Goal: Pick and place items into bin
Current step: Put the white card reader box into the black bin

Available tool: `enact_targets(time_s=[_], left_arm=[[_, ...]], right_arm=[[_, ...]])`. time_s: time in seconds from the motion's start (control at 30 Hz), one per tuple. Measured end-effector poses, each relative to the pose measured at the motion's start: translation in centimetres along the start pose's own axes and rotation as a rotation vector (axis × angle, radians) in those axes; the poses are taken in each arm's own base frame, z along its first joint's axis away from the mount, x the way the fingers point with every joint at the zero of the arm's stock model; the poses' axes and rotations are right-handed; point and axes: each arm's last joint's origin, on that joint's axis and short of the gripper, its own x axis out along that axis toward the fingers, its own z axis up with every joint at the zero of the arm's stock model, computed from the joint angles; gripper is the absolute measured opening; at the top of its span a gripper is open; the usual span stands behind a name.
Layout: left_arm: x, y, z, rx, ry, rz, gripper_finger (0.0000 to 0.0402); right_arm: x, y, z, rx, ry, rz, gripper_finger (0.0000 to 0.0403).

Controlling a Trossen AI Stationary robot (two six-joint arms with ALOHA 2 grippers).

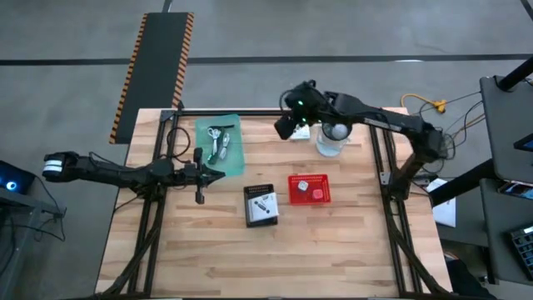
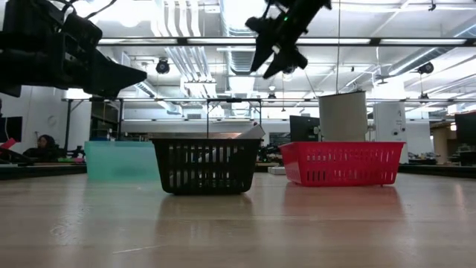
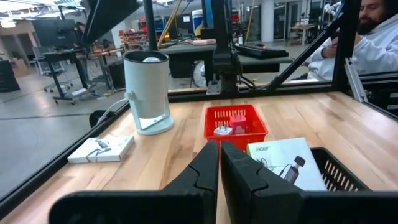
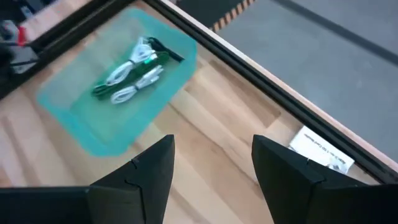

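Note:
My right gripper (image 1: 287, 127) hangs open and empty high above the table's far edge, between a teal bin (image 1: 221, 143) and a white container (image 1: 331, 138). Silvery cable bundles (image 4: 127, 78) lie in the teal bin. One white card (image 4: 321, 153) lies flat on the table by the far edge, beside the white container. A second white card (image 3: 283, 163) lies in the black basket (image 1: 261, 204). The red basket (image 1: 309, 188) holds a small white cube (image 3: 222, 130) and a pink blob (image 3: 238, 120). My left gripper (image 1: 201, 175) is shut, level above the table, just left of the black basket.
The black and red baskets stand near the table's middle, the teal bin stands by the far edge at the left, and the white container stands near the far edge. A black frame rail (image 4: 261, 68) runs along that edge. A person in a white top (image 3: 373, 43) sits beyond the table. Bare wood lies toward the near edge.

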Motion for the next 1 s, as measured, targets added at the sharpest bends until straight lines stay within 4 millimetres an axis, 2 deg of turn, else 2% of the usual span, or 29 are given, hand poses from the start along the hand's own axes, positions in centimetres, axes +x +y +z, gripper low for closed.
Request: enact_targets(time_s=[0.13, 0.3, 0.57, 0.73, 1.0], left_arm=[[0.1, 0.0, -0.1, 0.000, 0.004, 0.000, 0.0000], [0.1, 0.0, -0.1, 0.000, 0.006, -0.001, 0.0000], [0.1, 0.0, -0.2, -0.002, 0.018, -0.002, 0.0000], [0.1, 0.0, -0.3, -0.002, 0.025, -0.003, 0.0000], [0.3, -0.1, -0.5, -0.001, 0.045, -0.005, 0.0000]], right_arm=[[2.5, -1.0, 0.8, 0.023, 0.049, -0.053, 0.0201], [6.6, -2.3, 0.9, 0.044, 0.108, -0.117, 0.0201], [12.9, -4.1, -1.1, 0.054, 0.289, -0.211, 0.0201], [14.5, -5.7, -1.9, 0.066, 0.401, -0.270, 0.0201], [15.5, -7.3, -1.8, 0.135, 0.406, -0.302, 0.0201]])
